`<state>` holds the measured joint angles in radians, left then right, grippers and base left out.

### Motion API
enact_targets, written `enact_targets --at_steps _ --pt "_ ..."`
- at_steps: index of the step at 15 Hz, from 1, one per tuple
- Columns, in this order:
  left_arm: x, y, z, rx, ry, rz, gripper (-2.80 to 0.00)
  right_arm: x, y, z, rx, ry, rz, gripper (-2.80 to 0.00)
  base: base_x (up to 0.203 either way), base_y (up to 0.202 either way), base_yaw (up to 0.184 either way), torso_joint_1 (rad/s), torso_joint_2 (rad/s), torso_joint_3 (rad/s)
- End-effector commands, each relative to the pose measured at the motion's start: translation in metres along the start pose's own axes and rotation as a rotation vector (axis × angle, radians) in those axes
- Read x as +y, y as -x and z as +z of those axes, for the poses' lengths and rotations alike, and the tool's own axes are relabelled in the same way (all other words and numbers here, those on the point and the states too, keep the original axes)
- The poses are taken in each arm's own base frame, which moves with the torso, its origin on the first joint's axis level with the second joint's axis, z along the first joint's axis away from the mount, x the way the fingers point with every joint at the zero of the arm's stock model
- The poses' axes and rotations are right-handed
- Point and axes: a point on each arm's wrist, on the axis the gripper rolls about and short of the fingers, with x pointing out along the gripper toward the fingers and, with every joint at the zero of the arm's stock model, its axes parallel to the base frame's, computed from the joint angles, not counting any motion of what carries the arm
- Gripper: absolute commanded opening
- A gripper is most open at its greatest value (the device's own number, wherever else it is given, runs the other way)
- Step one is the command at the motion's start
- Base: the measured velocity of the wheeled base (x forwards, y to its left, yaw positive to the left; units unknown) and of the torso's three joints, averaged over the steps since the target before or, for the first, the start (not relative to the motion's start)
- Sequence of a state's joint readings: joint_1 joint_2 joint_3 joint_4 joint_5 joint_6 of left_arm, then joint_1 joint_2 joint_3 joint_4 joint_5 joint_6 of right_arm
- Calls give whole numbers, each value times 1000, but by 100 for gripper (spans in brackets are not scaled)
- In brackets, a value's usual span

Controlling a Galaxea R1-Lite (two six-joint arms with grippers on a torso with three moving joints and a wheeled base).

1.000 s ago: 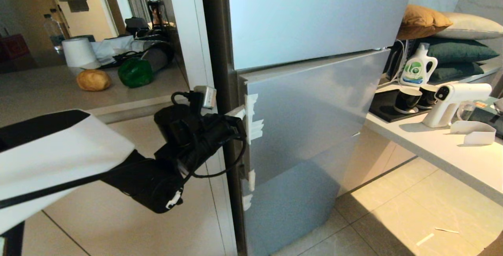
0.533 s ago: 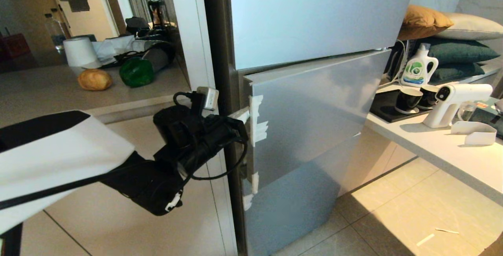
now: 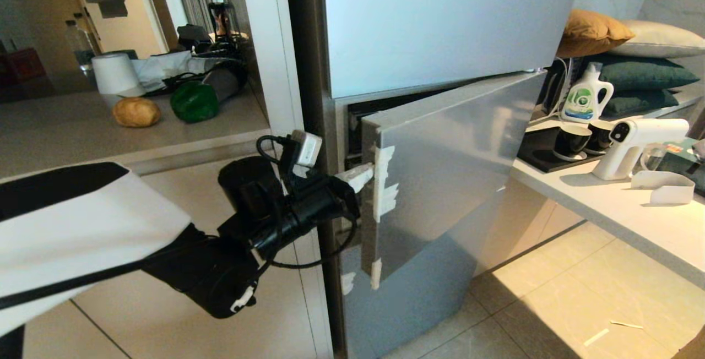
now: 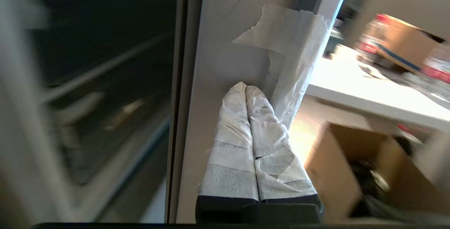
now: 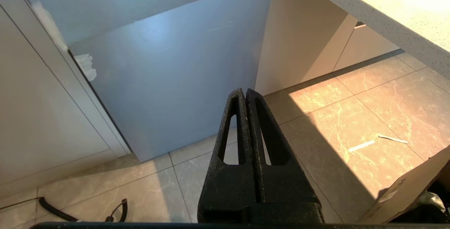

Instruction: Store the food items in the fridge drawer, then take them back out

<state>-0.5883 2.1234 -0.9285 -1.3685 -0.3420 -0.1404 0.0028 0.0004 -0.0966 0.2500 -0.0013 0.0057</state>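
Observation:
The fridge drawer [image 3: 451, 161], the middle silver-blue front with white tape scraps [image 3: 384, 185] on its left edge, stands partly swung open, with a dark gap behind it. My left gripper [image 3: 368, 170] is shut, its tape-wrapped fingertips [image 4: 239, 92] pressed together against the inner side of the drawer's left edge [image 4: 218, 46]. Nothing is held between them. The food items lie on the counter [image 3: 66, 128] at the back left: a golden-brown lump [image 3: 136, 112] and a green bell pepper [image 3: 193, 102]. My right gripper [image 5: 245, 92] hangs shut and empty, low over the floor tiles.
The top door [image 3: 440, 17] is closed above the drawer and the lowest front [image 5: 168, 81] is closed below it. On the right, a countertop carries a white spray gun [image 3: 633, 141], cups [image 3: 573, 140] and a detergent bottle [image 3: 586, 93]. A cardboard box [image 5: 404, 194] sits on the floor.
The drawer front has swung out at its left edge, opening a dark gap along its top and left side. My left gripper has moved out with its edge. The right arm has stayed still.

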Motion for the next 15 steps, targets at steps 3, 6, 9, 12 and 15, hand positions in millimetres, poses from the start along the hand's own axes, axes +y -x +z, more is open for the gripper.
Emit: enact_targets --at_steps 3,6,9,12,15 --pt "-6 0 -5 17 6 -40 -280 0 0 0 1 0 0 -280 0 0 0 0 0 0" --pt "-13 4 -11 53 17 -97 -280 0 0 0 3 -2 0 -280 0 0 0 0 0 0" --pt "-21 6 -14 74 25 -150 -280 0 0 0 2 0 0 -280 0 0 0 0 0 0" --pt "-31 4 -17 82 31 -185 -280 0 0 0 1 0 0 -280 0 0 0 0 0 0" --pt "-39 0 -19 84 34 -209 -280 0 0 0 1 -2 0 -280 0 0 0 0 0 0"
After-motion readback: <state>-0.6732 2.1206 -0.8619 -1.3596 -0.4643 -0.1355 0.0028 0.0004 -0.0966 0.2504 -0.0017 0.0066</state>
